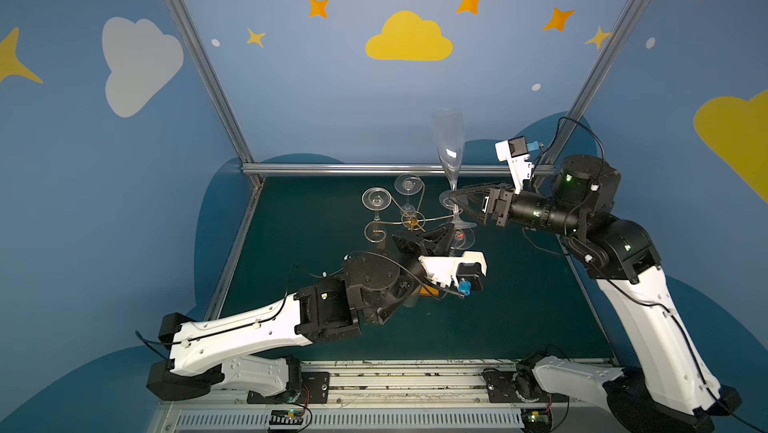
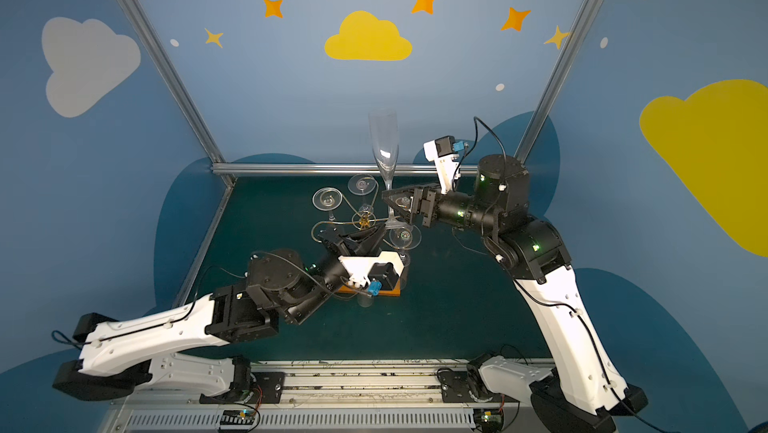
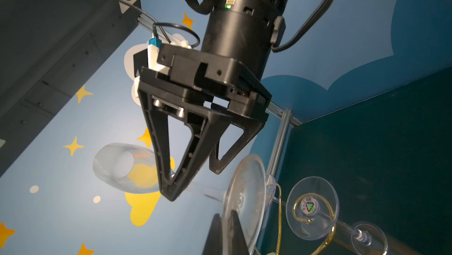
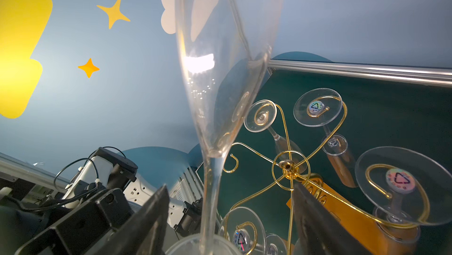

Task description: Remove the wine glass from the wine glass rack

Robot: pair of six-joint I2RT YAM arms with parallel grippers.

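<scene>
A clear wine glass (image 1: 449,140) (image 2: 384,140), a tall flute, stands upright beside the gold wire wine glass rack (image 1: 413,221) (image 2: 365,219), off its curls. My left gripper (image 3: 226,217) (image 1: 446,232) is shut on the rim of its round foot (image 3: 247,192). Higher up, my right gripper (image 4: 231,186) (image 1: 455,198) is open, one jaw on each side of the thin stem (image 4: 208,204), touching neither side. In the left wrist view the right gripper (image 3: 193,184) straddles the stem just below the bowl (image 3: 122,165).
Several other glasses hang upside down from the rack's spiral curls (image 4: 317,107) (image 4: 401,182) (image 1: 376,198). The rack's orange wooden base (image 4: 342,214) (image 2: 390,291) lies under my left wrist. Metal frame rails (image 1: 374,168) edge the green mat at the back and sides.
</scene>
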